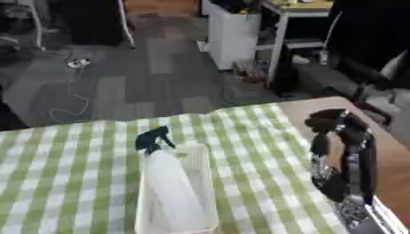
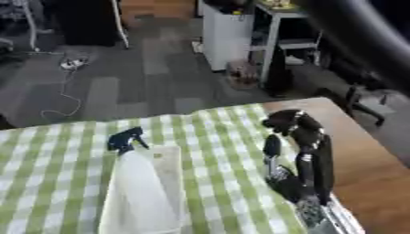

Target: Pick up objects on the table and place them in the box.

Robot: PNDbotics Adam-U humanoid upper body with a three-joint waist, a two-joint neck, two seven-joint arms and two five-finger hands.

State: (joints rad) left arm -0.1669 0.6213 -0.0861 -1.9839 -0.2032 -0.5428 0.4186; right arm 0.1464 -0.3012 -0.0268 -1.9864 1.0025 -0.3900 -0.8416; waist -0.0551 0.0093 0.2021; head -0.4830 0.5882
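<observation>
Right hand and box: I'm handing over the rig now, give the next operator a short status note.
Right hand: raised over the table's right side, fingers curled, holding nothing.
Left hand: not in view.
White plastic spray bottle with dark blue trigger head: lying in the white plastic box on the green-and-white checked tablecloth, head toward the far end.
Done: bottle is boxed.
Left: no other loose objects visible on the cloth; check outside the view.

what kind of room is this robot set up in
Probably an office or lab. Grey carpet tiles with a loose cable, a white cabinet beside a desk, and a checked tablecloth as the work table.
</observation>
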